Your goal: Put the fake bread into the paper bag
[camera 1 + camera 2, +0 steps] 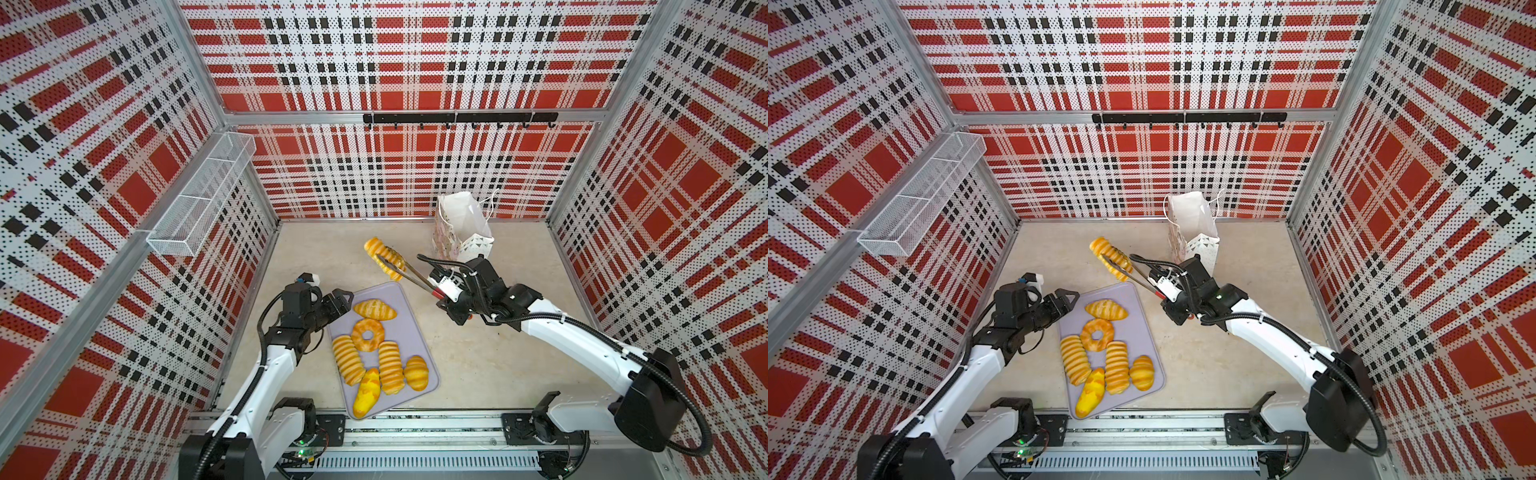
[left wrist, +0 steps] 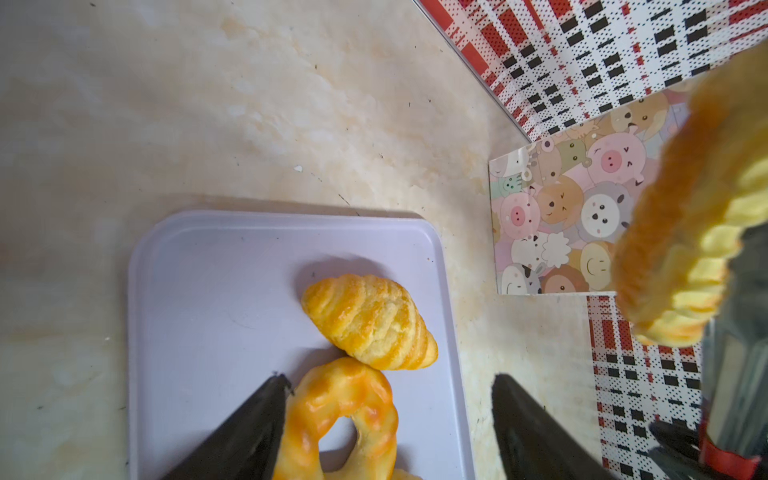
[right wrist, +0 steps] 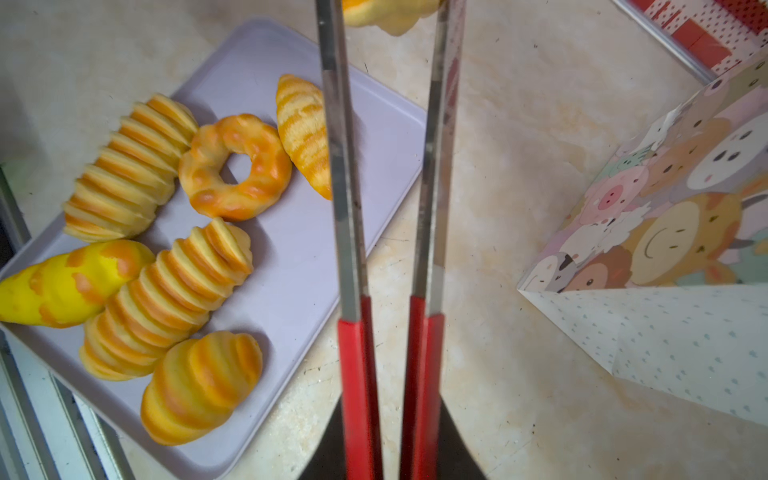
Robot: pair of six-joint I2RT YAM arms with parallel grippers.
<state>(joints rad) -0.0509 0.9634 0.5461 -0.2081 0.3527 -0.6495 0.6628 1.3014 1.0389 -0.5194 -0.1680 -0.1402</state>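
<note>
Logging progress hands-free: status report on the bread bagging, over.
Status: left tool open over tray corner; right tool shut on tongs. Tongs gripping ribbed loaf, airborne short of paper bag. Path to bag clear.

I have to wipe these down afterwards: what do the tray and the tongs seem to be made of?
The tray looks like moulded plastic: matte lavender-grey, with a rounded raised rim and faint scuffs. The tongs have brushed metal arms, likely steel, showing dull streaky reflections. Their handles carry a smooth red coating, perhaps silicone or rubber.

Beige tabletop [image 1: 498, 353] carries a lavender tray [image 1: 415, 332] and an upright paper bag [image 1: 461, 220].
</note>
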